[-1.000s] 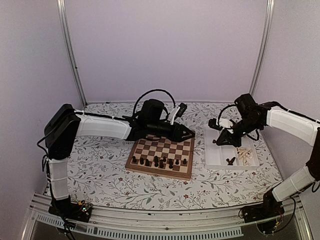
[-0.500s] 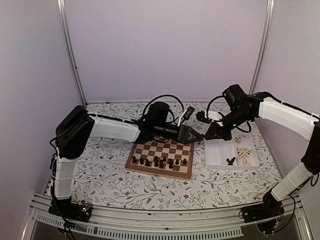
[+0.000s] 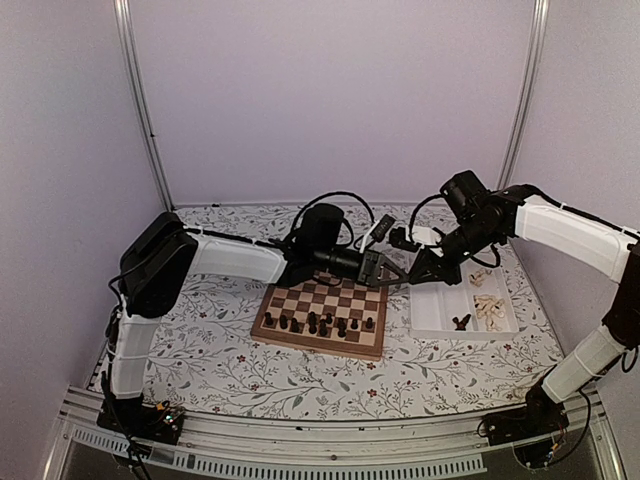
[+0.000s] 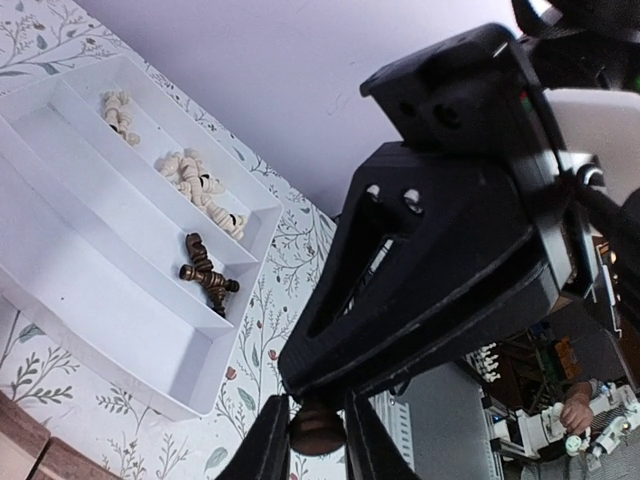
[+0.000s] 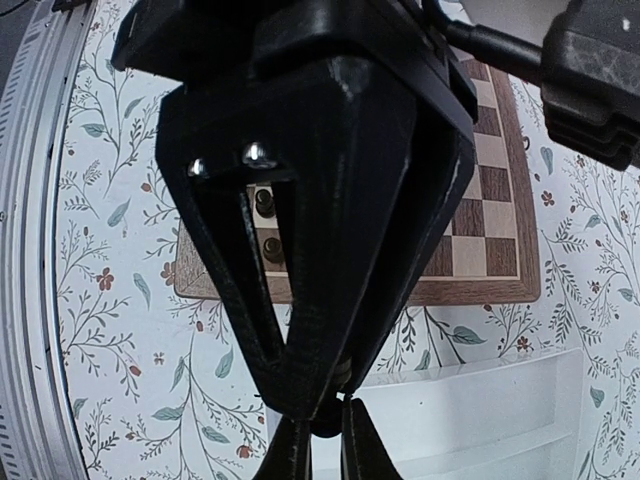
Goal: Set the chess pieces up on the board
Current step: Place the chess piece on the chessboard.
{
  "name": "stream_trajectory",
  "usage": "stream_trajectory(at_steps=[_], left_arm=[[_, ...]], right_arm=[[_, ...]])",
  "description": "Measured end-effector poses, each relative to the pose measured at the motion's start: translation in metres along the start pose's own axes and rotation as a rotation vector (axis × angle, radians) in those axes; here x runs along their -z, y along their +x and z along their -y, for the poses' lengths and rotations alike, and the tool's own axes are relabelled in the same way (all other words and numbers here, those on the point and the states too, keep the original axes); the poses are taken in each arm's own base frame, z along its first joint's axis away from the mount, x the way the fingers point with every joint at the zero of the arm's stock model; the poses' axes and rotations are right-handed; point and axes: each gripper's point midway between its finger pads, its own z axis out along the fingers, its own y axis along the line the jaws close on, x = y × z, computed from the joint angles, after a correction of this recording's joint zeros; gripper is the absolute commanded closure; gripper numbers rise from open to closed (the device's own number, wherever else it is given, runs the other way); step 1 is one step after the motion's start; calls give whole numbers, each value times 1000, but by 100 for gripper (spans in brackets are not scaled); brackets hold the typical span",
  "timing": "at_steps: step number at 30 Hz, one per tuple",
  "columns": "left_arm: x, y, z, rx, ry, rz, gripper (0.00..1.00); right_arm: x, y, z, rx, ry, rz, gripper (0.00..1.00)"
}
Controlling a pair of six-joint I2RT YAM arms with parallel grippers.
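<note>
Left wrist, not overhead, shows dark piece (image 4: 318,426), left gripper (image 4: 317,446), right gripper (image 4: 303,383) clamping it

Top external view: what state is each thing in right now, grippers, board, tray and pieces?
left gripper: shut on the dark piece, in mid-air.
right gripper: shut on the same piece, tip to tip with the left.
dark piece: pinched by both, off the table.
board: unfolded flat, dark pieces on its near rows.
tray: cream pieces and some dark leftovers lie in it.
</note>
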Motion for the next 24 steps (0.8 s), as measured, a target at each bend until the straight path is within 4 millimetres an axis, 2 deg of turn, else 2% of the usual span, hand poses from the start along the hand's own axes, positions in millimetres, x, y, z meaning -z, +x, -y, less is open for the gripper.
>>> stream_trajectory(at_steps=[4,6,7,10,13,16,19,21,23,24], left_arm=[[0,1,0,10,4,-5,88],[0,2,0,15,4,-7,90],[0,1,0,14,5,-6,91],[0,1,1,10,7,-2,93],[6,6,3,-5,9,14,93],[15,6,11,-37,7,44,93],[29,-8,31,-113,25,125,93],[37,-22,47,-175,47,197,93],[45,-38,62,-232,65,270,93],[47,-44,66,-252,72,297,93]], right_arm=[[0,0,0,-1,0,-1,93],[0,0,0,-3,-1,-1,88],[0,0,0,-3,-1,-1,84],[0,0,1,-21,2,1,63],[8,-2,12,-73,16,49,54],[41,-12,39,-164,53,185,54],[90,-28,69,-243,105,395,55],[115,-39,73,-280,88,514,55],[123,-59,63,-292,-19,626,55],[122,-62,59,-303,-56,648,55]])
